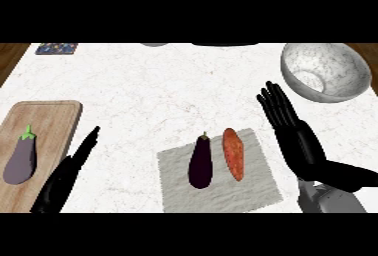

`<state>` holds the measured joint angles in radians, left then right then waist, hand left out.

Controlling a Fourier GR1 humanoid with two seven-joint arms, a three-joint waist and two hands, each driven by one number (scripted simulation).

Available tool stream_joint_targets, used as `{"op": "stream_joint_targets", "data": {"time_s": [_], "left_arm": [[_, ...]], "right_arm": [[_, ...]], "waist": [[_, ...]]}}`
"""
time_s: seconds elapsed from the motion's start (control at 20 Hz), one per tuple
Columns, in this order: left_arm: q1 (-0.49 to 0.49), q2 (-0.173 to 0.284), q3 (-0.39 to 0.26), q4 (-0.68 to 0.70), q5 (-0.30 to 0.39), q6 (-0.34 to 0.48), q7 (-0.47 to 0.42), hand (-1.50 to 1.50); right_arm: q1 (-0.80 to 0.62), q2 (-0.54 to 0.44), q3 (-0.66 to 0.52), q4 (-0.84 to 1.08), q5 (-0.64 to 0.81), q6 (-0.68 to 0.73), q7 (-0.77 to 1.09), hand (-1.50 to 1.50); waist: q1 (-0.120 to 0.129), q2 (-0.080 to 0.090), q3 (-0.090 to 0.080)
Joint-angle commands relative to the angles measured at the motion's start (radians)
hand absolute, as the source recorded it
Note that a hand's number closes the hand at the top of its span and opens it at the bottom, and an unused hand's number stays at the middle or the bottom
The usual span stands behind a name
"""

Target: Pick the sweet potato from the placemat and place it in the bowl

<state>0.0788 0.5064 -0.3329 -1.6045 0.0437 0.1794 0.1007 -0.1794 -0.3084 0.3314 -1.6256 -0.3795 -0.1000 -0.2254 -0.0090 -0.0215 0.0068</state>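
An orange sweet potato (234,153) lies lengthwise on a grey placemat (218,192) at the lower middle, right beside a dark purple eggplant (201,161). The speckled grey bowl (326,71) stands at the upper right of the counter. My right hand (295,135) is open, fingers straight and pointing away, just right of the placemat and apart from the sweet potato. At the lower left my left hand (68,175) is open too, edge-on with straight fingers, next to the wooden board.
A wooden cutting board (52,120) at the left edge carries a pale purple eggplant (22,159). A patterned coaster (57,48) lies at the top left. Two dark objects peek in at the top edge. White marble counter lies between placemat and bowl.
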Motion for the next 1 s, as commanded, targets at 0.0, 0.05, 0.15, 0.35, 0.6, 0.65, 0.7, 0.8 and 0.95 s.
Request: {"op": "stream_joint_targets", "data": {"time_s": [0.0,0.05,0.15,0.35,0.6,0.65,0.7,0.8,0.95], "left_arm": [[-0.023,-0.043,0.020,-0.010,0.029,-0.028,-0.026,0.00],[-0.030,-0.088,0.015,0.009,0.060,-0.012,-0.044,0.00],[-0.108,-0.163,0.014,-0.037,0.137,-0.020,0.005,0.00],[-0.077,-0.216,0.038,-0.064,0.220,-0.014,-0.011,0.00],[-0.122,-0.251,0.045,-0.027,0.304,-0.100,-0.017,0.00],[-0.132,-0.267,0.032,-0.006,0.281,-0.083,-0.027,0.00],[-0.121,-0.266,0.030,-0.028,0.294,-0.085,-0.005,0.00],[-0.169,-0.256,0.059,-0.012,0.299,-0.081,0.017,0.00],[-0.169,-0.270,0.039,0.000,0.281,-0.077,0.002,0.00]], "right_arm": [[0.057,-0.030,0.000,-0.096,0.084,-0.073,0.053,1.50],[0.019,-0.036,0.008,-0.053,0.152,-0.151,0.093,1.50],[0.043,-0.101,0.013,-0.048,0.229,-0.203,0.160,1.50],[0.149,-0.230,-0.102,0.095,0.401,-0.418,0.300,1.50],[0.231,-0.070,0.168,-0.164,0.676,-0.618,0.363,-1.50],[0.167,-0.116,0.206,-0.163,0.747,-0.575,0.431,-1.50],[0.205,-0.142,0.239,-0.203,0.796,-0.560,0.484,-1.50],[0.156,-0.197,0.250,-0.215,0.896,-0.495,0.647,-1.50],[0.117,-0.280,0.222,-0.178,1.004,-0.380,0.827,-1.50]], "waist": [[0.001,0.019,-0.007],[-0.003,0.018,-0.009],[-0.035,0.016,-0.012],[-0.109,0.012,-0.026],[-0.019,0.015,-0.011],[-0.012,0.016,-0.013],[-0.014,0.013,-0.013],[-0.015,0.014,-0.015],[-0.017,0.013,-0.021]]}}
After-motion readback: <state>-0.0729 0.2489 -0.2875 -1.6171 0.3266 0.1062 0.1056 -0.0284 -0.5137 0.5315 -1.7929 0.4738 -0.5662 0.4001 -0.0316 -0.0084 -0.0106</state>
